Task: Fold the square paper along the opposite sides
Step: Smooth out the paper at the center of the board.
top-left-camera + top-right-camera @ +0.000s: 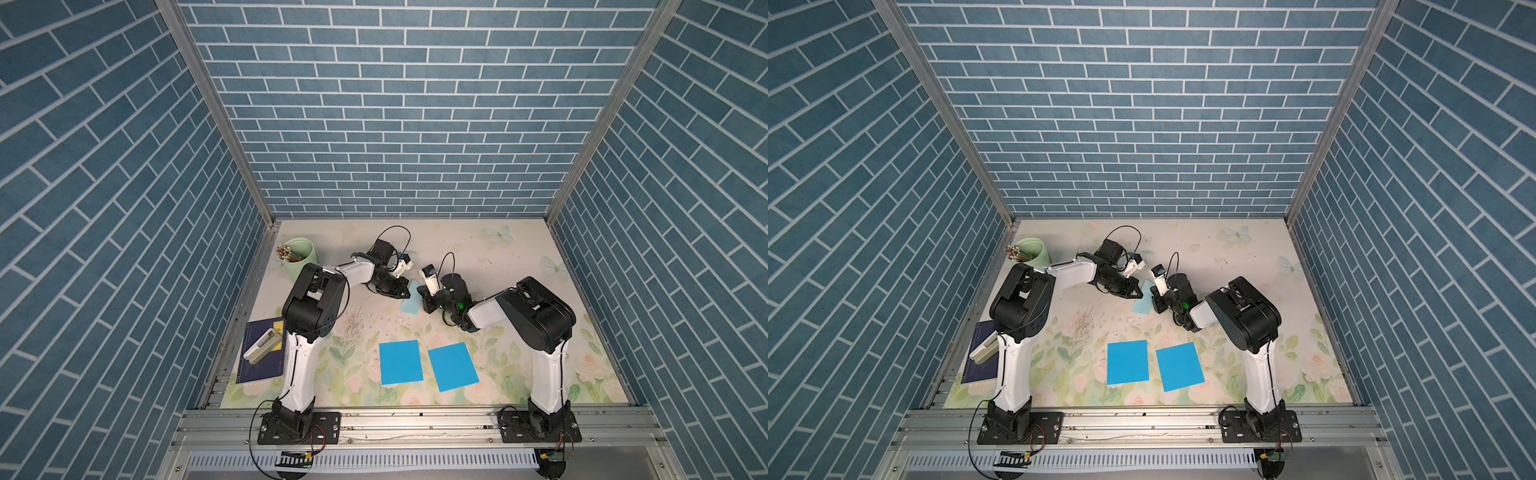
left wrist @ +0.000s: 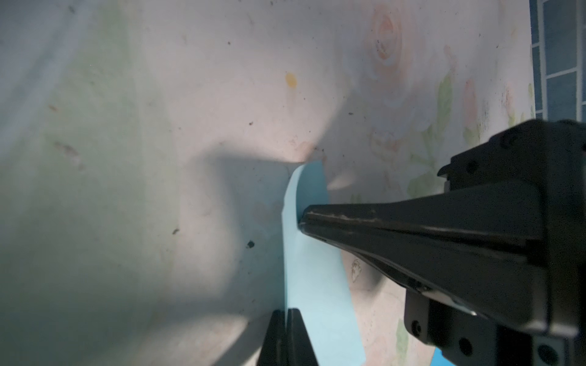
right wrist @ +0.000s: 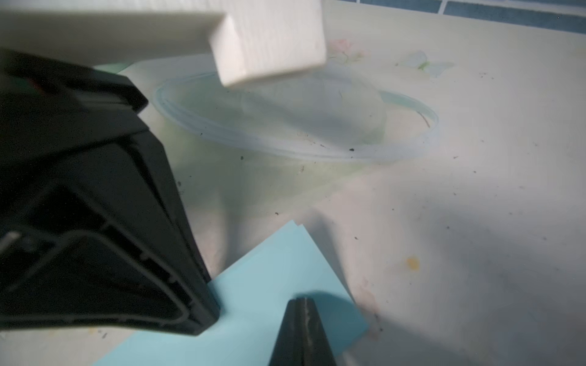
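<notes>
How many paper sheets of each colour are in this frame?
Bright blue sheets: 2, lying flat
Pale blue sheet: 1, pinched by left gripper and pressed by right gripper
Total: 3

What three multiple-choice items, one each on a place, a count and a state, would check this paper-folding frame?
1. Where does the green pencil cup stand on the table?
A. Rear left
B. Dead centre
C. Front right corner

2. How many bright blue sheets lie flat near the front?
A. One
B. Two
C. Four

3. What is the state of the pale blue paper?
A. Flat and untouched
B. Pinched by the left gripper and pressed by the right gripper
C. Touched by one gripper alone

Key:
1 A: both top views show the cup at the rear left.
2 B: two sheets lie side by side between the arms.
3 B: the left wrist view shows closed jaws clamped on the paper's edge, the right one closed jaws pressing on its top.
</notes>
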Controlling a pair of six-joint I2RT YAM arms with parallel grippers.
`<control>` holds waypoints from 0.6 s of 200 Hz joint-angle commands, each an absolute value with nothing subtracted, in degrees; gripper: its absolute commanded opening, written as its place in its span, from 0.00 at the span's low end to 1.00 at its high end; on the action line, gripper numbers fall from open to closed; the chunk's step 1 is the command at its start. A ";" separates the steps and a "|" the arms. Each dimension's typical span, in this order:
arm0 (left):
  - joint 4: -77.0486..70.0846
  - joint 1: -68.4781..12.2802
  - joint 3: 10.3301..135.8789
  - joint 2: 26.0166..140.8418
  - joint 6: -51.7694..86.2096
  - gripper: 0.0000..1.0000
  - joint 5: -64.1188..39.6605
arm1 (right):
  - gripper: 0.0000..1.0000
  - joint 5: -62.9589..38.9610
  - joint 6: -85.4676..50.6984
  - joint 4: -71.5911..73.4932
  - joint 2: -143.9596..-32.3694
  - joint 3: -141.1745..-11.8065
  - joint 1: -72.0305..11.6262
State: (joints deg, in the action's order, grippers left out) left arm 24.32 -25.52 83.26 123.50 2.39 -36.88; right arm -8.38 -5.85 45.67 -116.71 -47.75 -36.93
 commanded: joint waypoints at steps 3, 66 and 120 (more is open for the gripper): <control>30.73 -25.55 80.37 129.63 1.89 0.00 -27.25 | 0.00 -4.68 -10.20 41.81 -117.73 -46.66 -36.83; 31.28 -24.63 80.33 129.61 1.41 0.00 -26.72 | 0.00 -0.58 -12.38 39.46 -117.59 -45.95 -34.20; 30.94 -24.52 79.71 129.30 1.19 0.00 -26.54 | 0.00 -2.25 -11.11 39.73 -116.27 -45.43 -32.71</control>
State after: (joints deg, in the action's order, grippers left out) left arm 24.75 -25.32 83.57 123.72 2.31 -36.95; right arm -4.45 -10.76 45.95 -116.64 -47.40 -34.48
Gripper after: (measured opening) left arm 0.054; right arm 0.067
